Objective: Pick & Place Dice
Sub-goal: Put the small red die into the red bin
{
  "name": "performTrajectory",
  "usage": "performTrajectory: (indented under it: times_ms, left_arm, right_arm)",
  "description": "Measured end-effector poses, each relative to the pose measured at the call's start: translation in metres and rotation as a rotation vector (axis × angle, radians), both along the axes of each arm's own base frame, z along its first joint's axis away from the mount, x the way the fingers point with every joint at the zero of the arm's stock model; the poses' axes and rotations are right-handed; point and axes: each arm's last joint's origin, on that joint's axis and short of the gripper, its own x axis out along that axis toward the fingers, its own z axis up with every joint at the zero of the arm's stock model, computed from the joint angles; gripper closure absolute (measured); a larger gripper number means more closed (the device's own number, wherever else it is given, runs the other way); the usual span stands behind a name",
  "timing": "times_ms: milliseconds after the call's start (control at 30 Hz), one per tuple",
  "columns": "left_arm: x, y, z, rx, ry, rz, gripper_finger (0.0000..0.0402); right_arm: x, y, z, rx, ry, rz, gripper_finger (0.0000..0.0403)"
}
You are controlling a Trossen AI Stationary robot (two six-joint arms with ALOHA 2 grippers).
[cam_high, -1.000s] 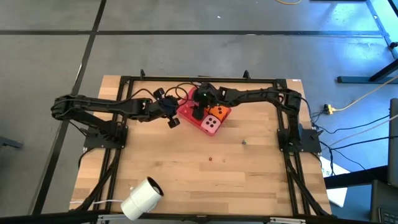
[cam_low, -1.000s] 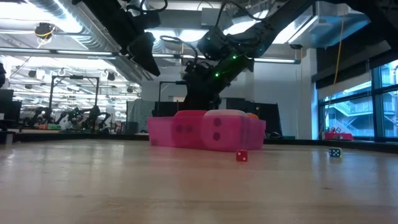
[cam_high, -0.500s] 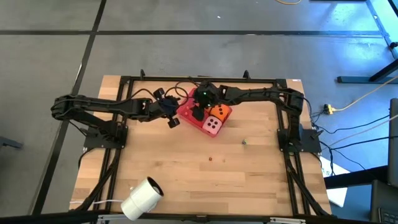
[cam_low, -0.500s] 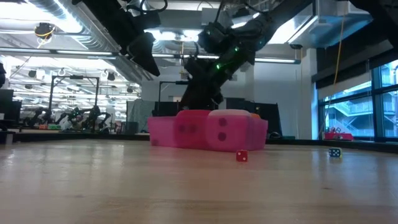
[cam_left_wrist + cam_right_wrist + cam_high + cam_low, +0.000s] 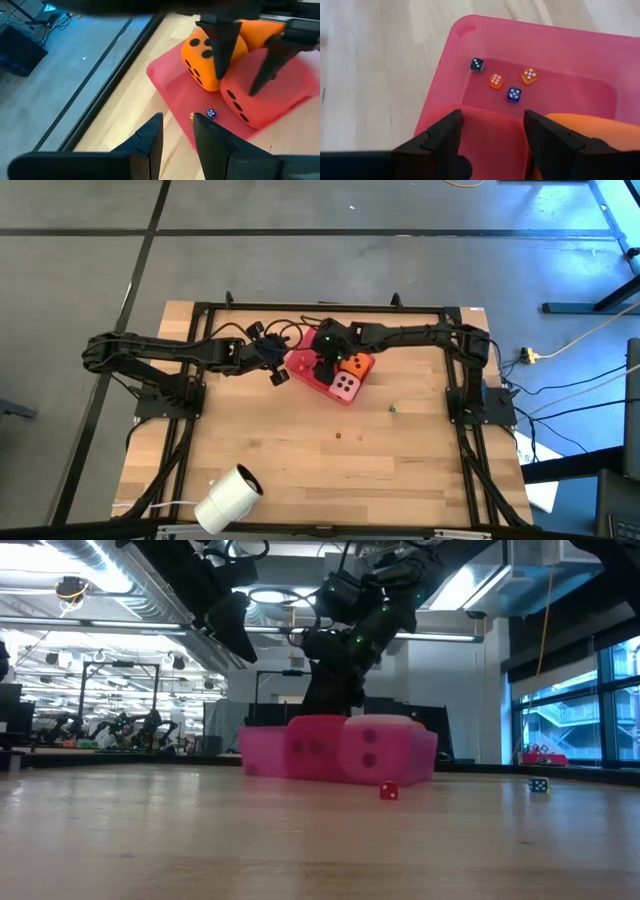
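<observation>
Jaws of the right gripper (image 5: 322, 366) spread either side of the red die (image 5: 265, 95) in the tray (image 5: 470, 45) — fingers gripping it, judging by the left wrist view. Orange die (image 5: 212, 57) pressed against the red one's flank; pink die (image 5: 344, 384) at the tray's near corner. Left gripper (image 5: 175, 131) parked just beside the tray, jaws parted, empty — farther from the dice than the right.

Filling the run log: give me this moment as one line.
right end effector: gripping red die in pink tray | left end effector: waiting beside tray
</observation>
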Motion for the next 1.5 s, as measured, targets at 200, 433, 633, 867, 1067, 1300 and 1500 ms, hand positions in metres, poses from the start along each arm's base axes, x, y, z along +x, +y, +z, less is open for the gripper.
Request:
performTrajectory:
  times_ms: [200,433,633,867,1067,1300,1500]
  left_arm:
    - [0.000,0.000,0.000,-0.002,-0.003,0.002,0.0300]
    - [0.000,0.000,0.000,-0.002,-0.003,0.002,0.0300]
    - [0.000,0.000,0.000,-0.002,-0.003,0.002,0.0300]
    - [-0.001,-0.002,-0.003,-0.005,0.014,-0.002,0.0300]
    - [0.001,-0.012,-0.004,-0.022,0.007,-0.031,0.0300]
    - [0.004,-0.034,-0.004,-0.060,-0.035,-0.101,0.0300]
    - [0.005,-0.051,-0.002,-0.069,-0.055,-0.164,0.0300]
  right_arm:
    - [0.000,0.002,0.004,-0.003,0.004,0.017,0.0186]
    - [0.004,0.002,0.034,0.026,0.064,-0.002,0.0186]
    - [-0.011,0.012,0.056,0.107,0.296,-0.071,0.0186]
    - [-0.026,0.048,0.061,-0.022,0.489,-0.120,0.0186]
    - [-0.046,0.092,0.062,-0.208,0.668,-0.017,0.0185]
    - [-0.083,0.135,0.070,-0.288,0.846,0.123,0.0185]
    - [-0.128,0.153,0.079,-0.208,0.702,0.203,0.0185]
